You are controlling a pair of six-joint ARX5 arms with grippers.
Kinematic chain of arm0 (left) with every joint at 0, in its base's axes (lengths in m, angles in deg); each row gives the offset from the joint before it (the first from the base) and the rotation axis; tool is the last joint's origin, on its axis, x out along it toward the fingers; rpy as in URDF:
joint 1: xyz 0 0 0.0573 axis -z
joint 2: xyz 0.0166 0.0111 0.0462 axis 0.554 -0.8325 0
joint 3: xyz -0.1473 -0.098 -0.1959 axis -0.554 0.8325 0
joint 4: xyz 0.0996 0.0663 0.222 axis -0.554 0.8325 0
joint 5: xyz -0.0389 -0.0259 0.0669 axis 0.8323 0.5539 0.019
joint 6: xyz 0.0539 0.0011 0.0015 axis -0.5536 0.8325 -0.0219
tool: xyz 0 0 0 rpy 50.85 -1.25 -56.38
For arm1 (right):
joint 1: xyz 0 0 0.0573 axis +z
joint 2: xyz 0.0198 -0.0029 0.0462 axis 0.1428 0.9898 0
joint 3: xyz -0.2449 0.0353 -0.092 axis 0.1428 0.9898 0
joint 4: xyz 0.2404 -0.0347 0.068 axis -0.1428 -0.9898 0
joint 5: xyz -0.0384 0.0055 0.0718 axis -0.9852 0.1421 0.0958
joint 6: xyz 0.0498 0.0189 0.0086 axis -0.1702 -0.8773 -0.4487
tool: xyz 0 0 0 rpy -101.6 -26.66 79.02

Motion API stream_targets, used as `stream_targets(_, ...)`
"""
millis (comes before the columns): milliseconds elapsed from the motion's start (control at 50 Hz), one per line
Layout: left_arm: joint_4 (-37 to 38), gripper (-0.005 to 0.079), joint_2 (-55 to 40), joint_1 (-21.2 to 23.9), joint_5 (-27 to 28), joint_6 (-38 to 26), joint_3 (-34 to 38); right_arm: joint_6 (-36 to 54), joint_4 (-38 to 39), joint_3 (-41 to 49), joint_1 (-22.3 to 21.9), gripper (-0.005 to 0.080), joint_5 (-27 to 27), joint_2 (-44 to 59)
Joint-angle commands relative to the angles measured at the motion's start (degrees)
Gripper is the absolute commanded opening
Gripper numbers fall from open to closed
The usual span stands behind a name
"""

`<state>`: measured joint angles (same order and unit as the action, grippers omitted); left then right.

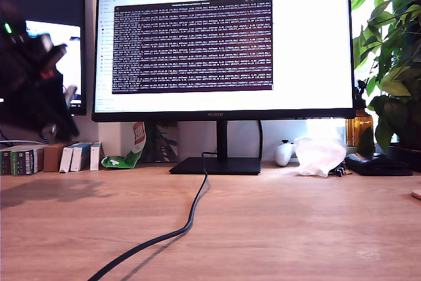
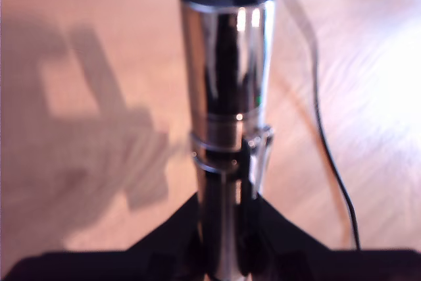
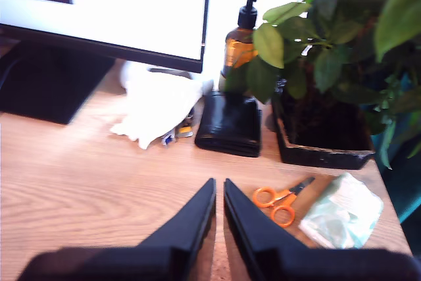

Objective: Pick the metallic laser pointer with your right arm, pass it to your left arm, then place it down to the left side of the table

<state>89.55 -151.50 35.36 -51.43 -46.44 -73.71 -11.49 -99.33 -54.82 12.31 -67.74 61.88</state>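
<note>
Black and blurred, an arm (image 1: pixel 36 70) hangs at the exterior view's left, raised above the table (image 1: pixel 276 228), with a green light near its top. The first wrist view shows what it carries: my first gripper (image 2: pixel 227 228) pinches the metallic laser pointer (image 2: pixel 227 77) between its dark fingers, the shiny ribbed cylinder standing out from the jaws with its flat round end away from them, over bare wood and a hard shadow.

Under that arm in the exterior view, small boxes (image 1: pixel 49 158) line the back of the table. A black cable (image 1: pixel 187 218) runs from the monitor (image 1: pixel 223 41) stand toward the front edge. Further toward the exterior view's right lie a crumpled white tissue (image 1: pixel 320 154), a black pouch (image 1: pixel 378 164) and a leafy plant (image 1: pixel 391 51).

My second gripper (image 3: pixel 219 192) hovers above the table with its two pointed fingers nearly pressed together, only a thin gap between them, holding nothing. Just beside its tips in the second wrist view lie orange-handled scissors (image 3: pixel 276 203) and a pale folded cloth (image 3: pixel 342 212).
</note>
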Motion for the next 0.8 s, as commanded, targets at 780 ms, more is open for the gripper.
stream_targets(780, 29.07, -0.0024, -18.69, -2.97, -2.23, -2.4, -11.91, 0.15, 2.32, 0.44, 0.04, -0.0011, 3.15, 0.22)
